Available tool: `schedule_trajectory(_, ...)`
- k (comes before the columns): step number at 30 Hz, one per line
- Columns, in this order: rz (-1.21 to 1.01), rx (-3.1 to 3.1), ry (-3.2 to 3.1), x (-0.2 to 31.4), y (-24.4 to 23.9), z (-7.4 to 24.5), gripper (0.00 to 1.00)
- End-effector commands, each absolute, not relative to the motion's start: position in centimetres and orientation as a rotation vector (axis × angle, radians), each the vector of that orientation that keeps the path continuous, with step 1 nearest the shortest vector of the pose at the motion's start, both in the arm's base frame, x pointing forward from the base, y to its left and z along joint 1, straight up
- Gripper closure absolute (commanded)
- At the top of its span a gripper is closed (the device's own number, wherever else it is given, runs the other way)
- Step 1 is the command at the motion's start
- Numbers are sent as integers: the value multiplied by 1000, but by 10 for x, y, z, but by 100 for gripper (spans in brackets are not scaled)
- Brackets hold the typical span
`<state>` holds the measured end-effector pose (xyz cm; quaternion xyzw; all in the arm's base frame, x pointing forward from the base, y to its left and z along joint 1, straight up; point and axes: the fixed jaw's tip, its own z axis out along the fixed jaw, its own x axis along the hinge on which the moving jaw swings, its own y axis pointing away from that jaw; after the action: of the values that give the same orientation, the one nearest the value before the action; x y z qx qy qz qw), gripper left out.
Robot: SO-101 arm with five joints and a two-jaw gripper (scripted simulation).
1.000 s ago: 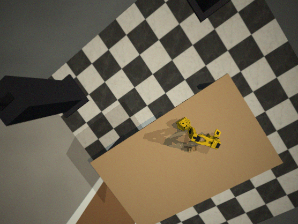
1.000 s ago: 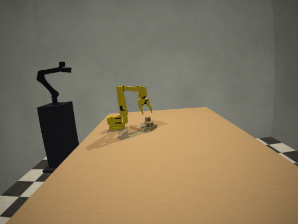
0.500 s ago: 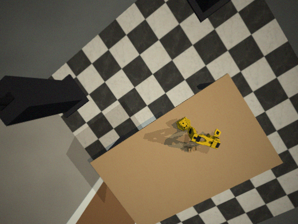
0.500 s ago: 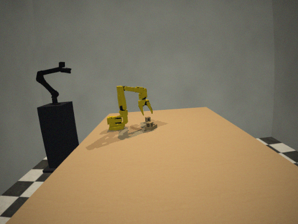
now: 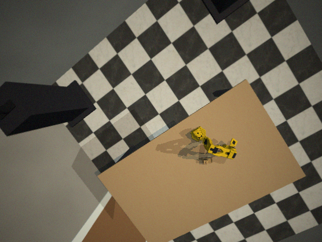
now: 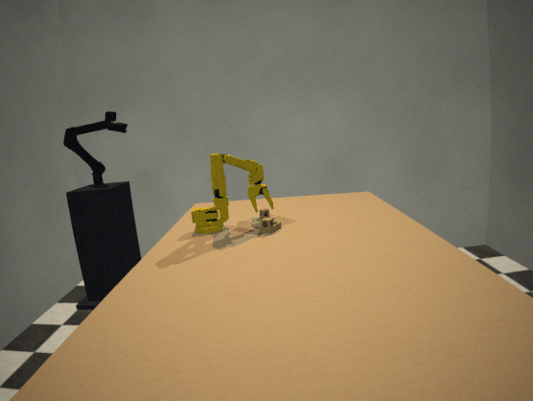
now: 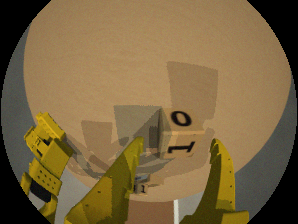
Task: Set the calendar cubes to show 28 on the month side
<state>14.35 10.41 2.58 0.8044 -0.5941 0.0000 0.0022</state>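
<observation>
I hover my gripper (image 6: 261, 196) part-open, holding nothing, above the stacked cube (image 6: 264, 213) (next: descend, straddle it).

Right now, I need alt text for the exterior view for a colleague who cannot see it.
A small yellow arm holds its open hand just above a little wooden calendar tray on a tan table, gripping nothing. One cube sits on top of the block in the tray rather than beside it. A black stand with a camera arm is at left.
</observation>
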Motion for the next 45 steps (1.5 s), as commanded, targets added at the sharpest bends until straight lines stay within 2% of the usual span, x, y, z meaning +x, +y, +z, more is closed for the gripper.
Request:
schedule_trajectory(1,13,2548,-1878,147,106,25,65)
schedule_trajectory(25,13,2548,-1878,147,105,19,66)
schedule_trajectory(45,13,2548,-1878,154,107,19,77)
